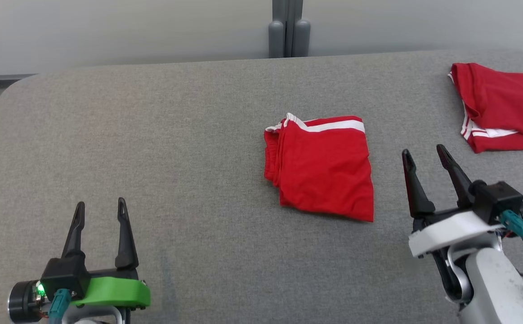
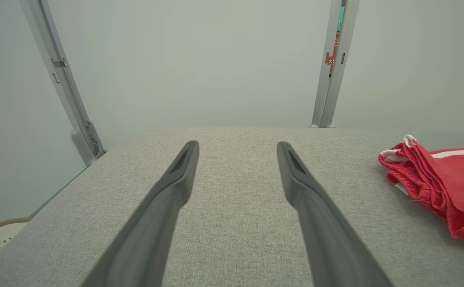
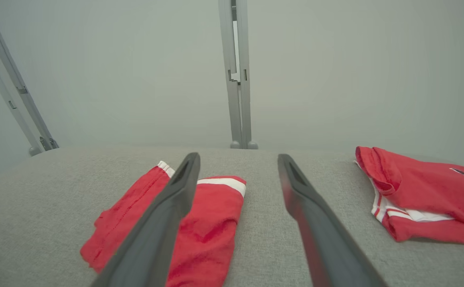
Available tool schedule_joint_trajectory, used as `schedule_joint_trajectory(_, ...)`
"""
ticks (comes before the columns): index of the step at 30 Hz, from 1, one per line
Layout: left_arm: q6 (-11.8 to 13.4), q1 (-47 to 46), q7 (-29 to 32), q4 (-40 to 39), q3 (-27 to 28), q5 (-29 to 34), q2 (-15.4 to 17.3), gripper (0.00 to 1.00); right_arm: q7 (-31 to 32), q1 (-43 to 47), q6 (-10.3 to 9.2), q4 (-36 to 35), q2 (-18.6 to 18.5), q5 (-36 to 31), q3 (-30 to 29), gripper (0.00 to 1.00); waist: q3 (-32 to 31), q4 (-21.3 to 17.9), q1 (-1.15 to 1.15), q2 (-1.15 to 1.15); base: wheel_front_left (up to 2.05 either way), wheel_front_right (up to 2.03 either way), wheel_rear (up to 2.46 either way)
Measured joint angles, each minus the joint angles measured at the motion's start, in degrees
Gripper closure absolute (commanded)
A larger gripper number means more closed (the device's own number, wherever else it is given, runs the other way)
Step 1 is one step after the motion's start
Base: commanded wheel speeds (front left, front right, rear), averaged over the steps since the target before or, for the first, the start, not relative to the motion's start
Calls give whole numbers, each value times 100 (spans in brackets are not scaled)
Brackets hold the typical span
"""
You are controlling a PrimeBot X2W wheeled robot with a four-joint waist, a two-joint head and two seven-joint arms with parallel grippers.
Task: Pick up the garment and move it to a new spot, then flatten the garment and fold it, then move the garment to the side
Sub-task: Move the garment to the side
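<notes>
Tabletop: garment left of right gripper

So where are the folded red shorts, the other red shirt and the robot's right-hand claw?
folded red shorts (image 1: 322, 173): head view, middle of the top red panel.
red T-shirt (image 1: 499, 103): head view, plain red cloth left of its print.
right gripper (image 1: 423, 150): head view, gap midway between its open fingertips.

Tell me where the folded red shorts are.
In the head view the folded red shorts lie on the grey table, right of centre, just left of the right tool, with a red shirt at the far right.
</notes>
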Motion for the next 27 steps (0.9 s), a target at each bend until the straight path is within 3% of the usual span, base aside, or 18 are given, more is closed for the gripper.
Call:
schedule_joint_trajectory(12, 192, -359, 0, -41, -342, -120, 0, 0, 104, -1568, 0, 1400, -204, 190, 432, 0, 469, 228, 0, 0, 0, 0, 0)
schedule_joint_trajectory(27, 327, -691, 0, -36, -630, -163, 0, 0, -18, -2108, 0, 3308, 14, 736, 678, 0, 1046, 498, 0, 0, 0, 0, 0)
